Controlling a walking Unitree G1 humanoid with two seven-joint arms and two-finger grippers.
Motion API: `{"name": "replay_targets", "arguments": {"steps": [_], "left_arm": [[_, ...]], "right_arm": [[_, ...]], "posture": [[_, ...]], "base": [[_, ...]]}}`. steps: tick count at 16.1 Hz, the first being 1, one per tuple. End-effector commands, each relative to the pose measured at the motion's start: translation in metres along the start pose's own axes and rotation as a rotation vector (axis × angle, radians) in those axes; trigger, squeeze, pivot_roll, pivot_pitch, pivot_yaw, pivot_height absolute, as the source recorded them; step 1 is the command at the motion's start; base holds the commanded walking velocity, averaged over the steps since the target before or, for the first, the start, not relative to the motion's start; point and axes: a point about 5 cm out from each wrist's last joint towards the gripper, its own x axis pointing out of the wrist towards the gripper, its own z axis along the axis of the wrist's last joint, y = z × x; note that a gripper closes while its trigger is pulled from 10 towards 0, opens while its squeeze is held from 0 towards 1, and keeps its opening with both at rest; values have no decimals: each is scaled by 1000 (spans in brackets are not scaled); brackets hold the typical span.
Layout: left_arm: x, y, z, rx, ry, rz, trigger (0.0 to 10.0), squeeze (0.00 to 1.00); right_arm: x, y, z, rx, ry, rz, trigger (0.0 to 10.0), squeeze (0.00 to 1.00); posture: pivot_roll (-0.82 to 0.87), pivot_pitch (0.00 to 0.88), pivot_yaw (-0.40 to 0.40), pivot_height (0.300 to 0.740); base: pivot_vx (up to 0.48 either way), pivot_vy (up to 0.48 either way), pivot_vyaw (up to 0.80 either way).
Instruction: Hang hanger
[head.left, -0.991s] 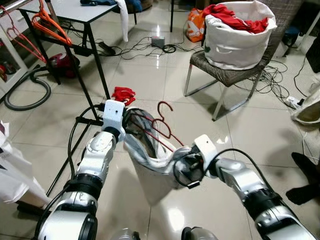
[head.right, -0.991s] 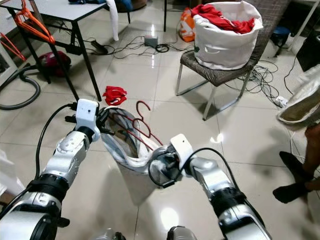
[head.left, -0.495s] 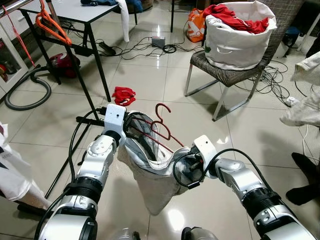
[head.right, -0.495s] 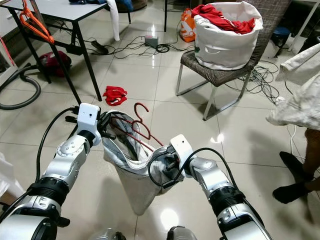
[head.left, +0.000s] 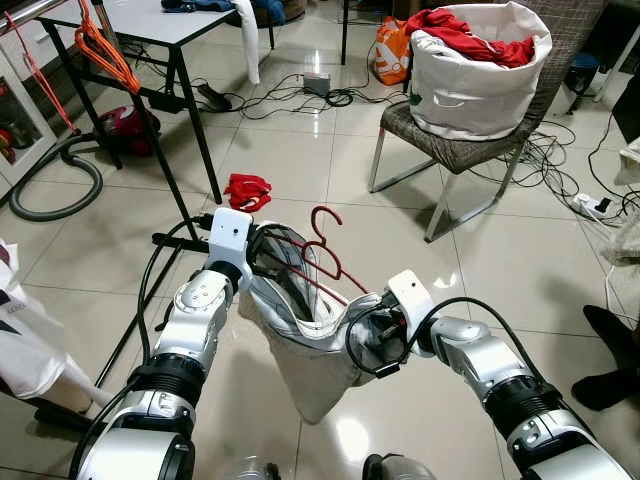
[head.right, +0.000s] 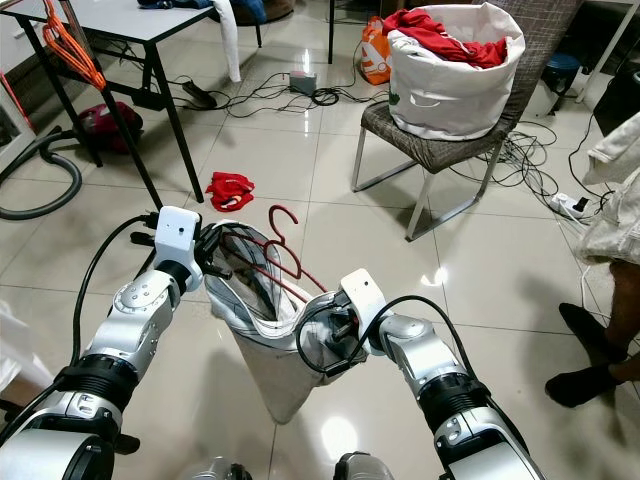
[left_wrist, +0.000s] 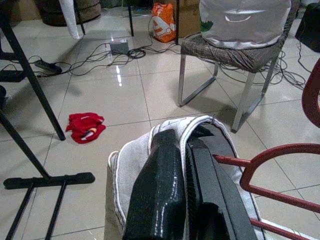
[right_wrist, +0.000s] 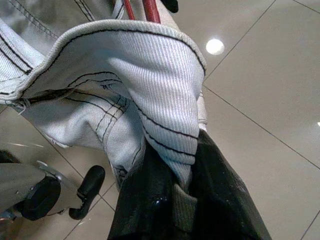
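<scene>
1. At lower centre of the head view, the left gripper (left_wrist: 186, 165) and right gripper (right_wrist: 172, 192) each pinched the hem of a pale grey ribbed garment (head.left: 310, 360), holding it spread between them.
2. A dark red wire hanger (head.left: 322, 250) sat inside the garment, its hook poking up at mid-frame.
3. The step appeared to be carrying the dressed hanger; the next move likely called for freeing one gripper to take the hook and reach the black rack (head.left: 180, 115) at upper left.

Ribbed white cloth garment (head.left: 300, 340) with dark stitching; smooth red hanger (head.left: 325, 250); glossy tiled floor (head.left: 300, 170).
</scene>
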Motion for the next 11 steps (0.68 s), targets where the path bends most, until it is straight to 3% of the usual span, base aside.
{"name": "replay_targets", "arguments": {"steps": [1,3,7,11], "left_arm": [[-9,-27,-12,66,-3,-169,0,0],[-27,-64,-40,144,32,-385,0,0],[-27,-65,-44,151,51,-380,0,0],[-28,-79,-39,137,12,-411,0,0]], "right_arm": [[1,-6,31,9,-146,-51,10000,145],[3,-4,52,54,-284,-95,10000,149],[5,-1,51,57,-290,-88,10000,145],[7,1,54,59,-305,-88,10000,149]], "posture": [[-99,11,29,740],[-99,11,29,740],[-102,9,31,740],[-102,7,31,740]], "base": [[0,0,0],[0,0,0],[0,0,0],[0,0,0]]}}
